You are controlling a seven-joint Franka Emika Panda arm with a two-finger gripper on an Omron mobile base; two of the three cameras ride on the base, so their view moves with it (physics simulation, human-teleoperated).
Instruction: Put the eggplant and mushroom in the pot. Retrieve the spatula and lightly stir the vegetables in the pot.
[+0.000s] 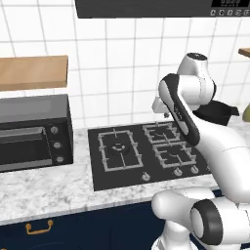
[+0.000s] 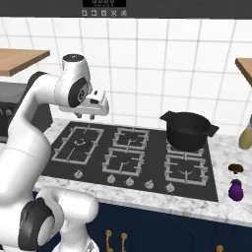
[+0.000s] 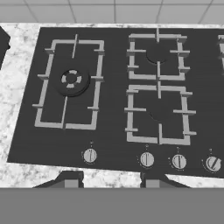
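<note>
The fingers (image 3: 70,180) hang above the near left edge of the cooktop (image 2: 133,152), over the surface (image 2: 147,199). Far to their right and farther back, the pot (image 2: 187,130) stands on a rear burner. Beyond the cooktop's right edge, the mushroom (image 2: 236,169) lies on the surface with the eggplant (image 2: 236,190) just in front of it; a toaster oven (image 1: 34,132) sits to the fingers' left.

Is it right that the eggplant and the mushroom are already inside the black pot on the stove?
Not quite. The black pot is on the stove, but the eggplant and the mushroom are not inside it. They lie on the counter to the right of the stove, the mushroom just behind the eggplant. The right base view shows this.
</note>
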